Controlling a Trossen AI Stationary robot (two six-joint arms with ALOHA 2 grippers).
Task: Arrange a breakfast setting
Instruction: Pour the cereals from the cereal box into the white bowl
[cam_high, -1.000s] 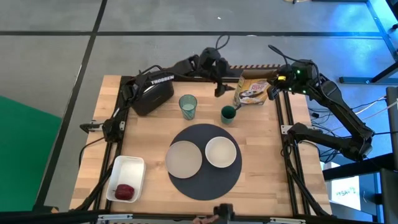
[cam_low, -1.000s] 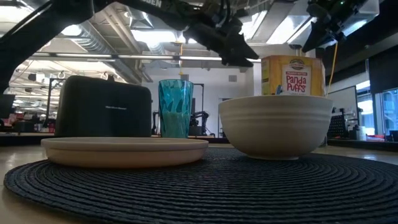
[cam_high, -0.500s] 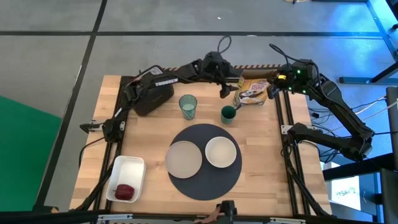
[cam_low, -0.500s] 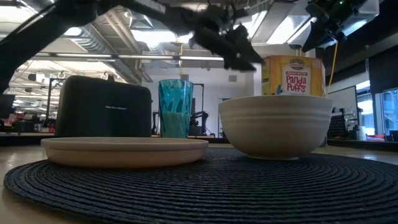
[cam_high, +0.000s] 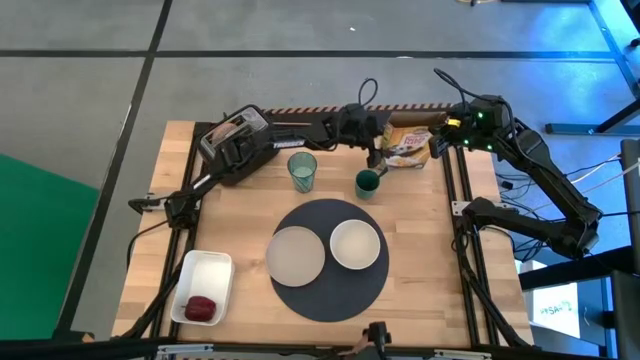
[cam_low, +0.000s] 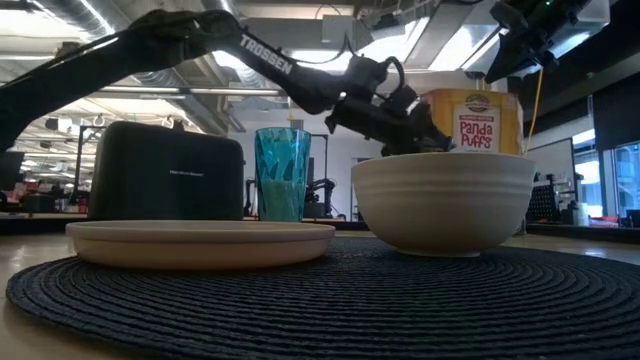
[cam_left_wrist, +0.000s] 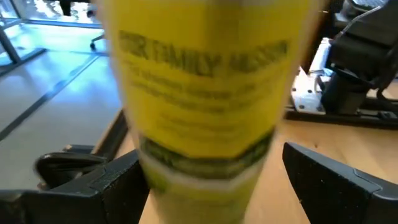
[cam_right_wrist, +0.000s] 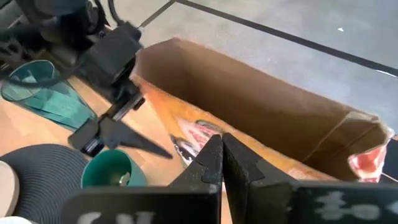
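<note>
Reaching across the table's back edge, the left gripper (cam_high: 378, 152) stood spread wide, fingers (cam_left_wrist: 339, 180) flanking the cereal box (cam_high: 406, 146) without gripping it. The right gripper (cam_right_wrist: 221, 163) hung clenched and empty above the box. The bowl (cam_high: 355, 243) and plate (cam_high: 296, 254) sat on the mat (cam_high: 330, 292).

"Panda Puffs" on the yellow cereal box (cam_low: 472, 120) just beside the left tool (cam_low: 420, 135), "TROSSEN" in white along the left arm (cam_low: 265, 55), blurred "OUR FAMILY MISSION" on the box side.
</note>
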